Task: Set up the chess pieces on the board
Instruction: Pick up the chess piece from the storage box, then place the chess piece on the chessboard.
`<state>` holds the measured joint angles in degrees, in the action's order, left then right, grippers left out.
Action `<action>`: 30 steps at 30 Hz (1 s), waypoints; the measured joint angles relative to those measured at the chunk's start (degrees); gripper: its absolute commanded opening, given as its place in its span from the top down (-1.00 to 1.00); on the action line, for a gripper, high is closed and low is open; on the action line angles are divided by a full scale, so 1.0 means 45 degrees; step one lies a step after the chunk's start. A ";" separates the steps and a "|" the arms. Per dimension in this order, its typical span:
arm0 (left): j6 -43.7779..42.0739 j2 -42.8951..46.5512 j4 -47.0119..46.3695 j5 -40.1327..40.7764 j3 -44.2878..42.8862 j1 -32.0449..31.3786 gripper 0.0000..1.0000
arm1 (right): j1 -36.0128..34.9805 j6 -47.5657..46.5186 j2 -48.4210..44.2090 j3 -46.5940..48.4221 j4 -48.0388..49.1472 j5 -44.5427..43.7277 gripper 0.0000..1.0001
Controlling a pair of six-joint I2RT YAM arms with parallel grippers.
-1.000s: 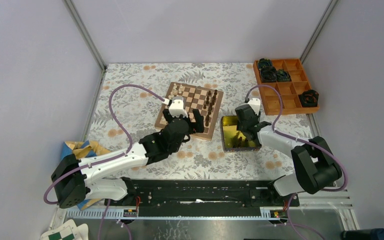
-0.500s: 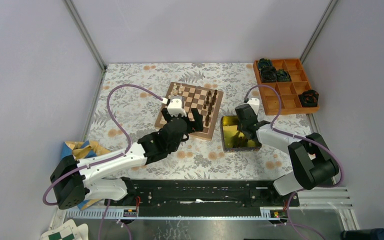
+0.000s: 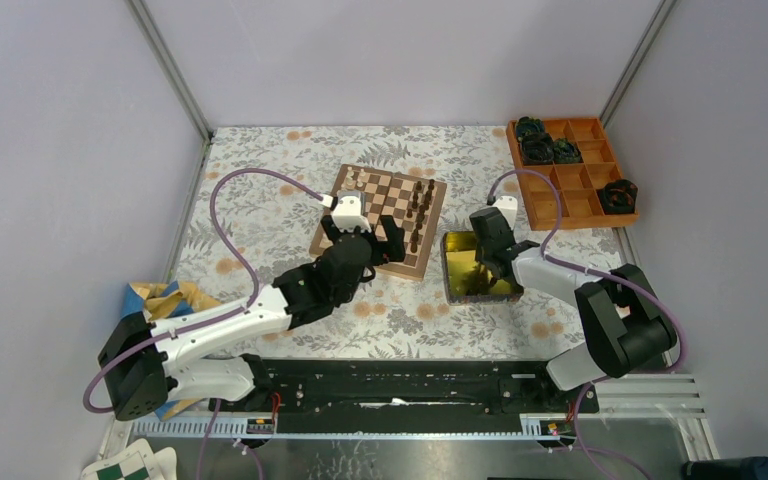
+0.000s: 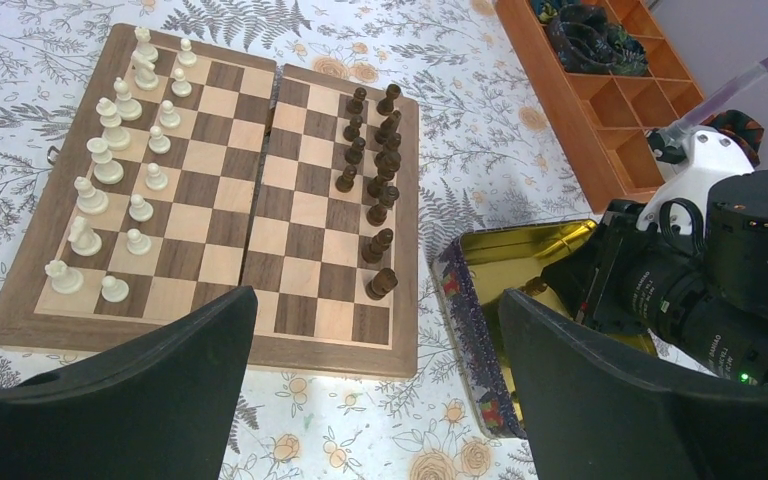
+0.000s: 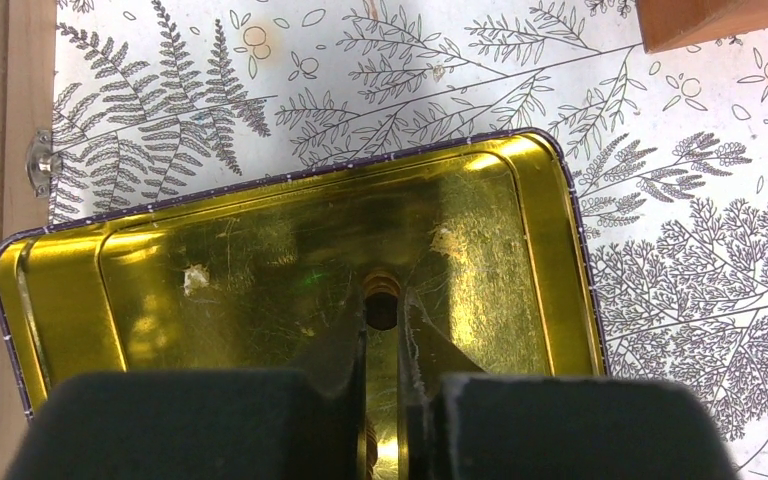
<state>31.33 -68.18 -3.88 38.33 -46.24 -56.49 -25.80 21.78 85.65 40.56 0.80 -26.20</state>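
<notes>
The board (image 4: 260,350) lies at the middle of the table, also visible from above (image 3: 438,215). Pale chess pieces (image 4: 110,165) fill its left two rows and dark chess pieces (image 4: 375,165) stand along its right side. My left gripper (image 4: 377,298) hovers wide open over the board's near edge, holding nothing. My right gripper (image 5: 382,305) reaches down into the yellow tin (image 5: 560,250). Its fingertips (image 5: 348,330) press on both sides of a small dark chess piece (image 5: 381,312) standing on the tin's floor.
The tin (image 3: 455,290) sits just right of the board. An orange compartment tray (image 3: 570,175) with black gear-like lumps (image 3: 620,195) stands at the back right. A blue and yellow cloth (image 3: 160,298) lies at the left edge, and a green-and-white checkered sheet (image 3: 130,465) at the near left corner.
The right gripper's jaws have narrowed onto the dark piece in the tin. The left arm has crept slightly to the left, jaws unchanged.
</notes>
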 measured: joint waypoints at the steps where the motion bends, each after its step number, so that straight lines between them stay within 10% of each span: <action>1: 0.0000 0.0019 0.0000 0.0000 0.0000 0.0000 -0.98 | 0.0000 -0.0019 0.0000 0.0000 0.0000 0.0000 1.00; 30: 0.0078 0.1583 0.0811 0.1020 0.0262 0.0010 -0.98 | -0.1083 -0.0865 -0.2929 0.0413 -0.1627 0.1399 1.00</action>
<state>31.68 -61.06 -0.23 42.92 -45.06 -56.45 -30.68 17.89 72.47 42.41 -6.52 -19.90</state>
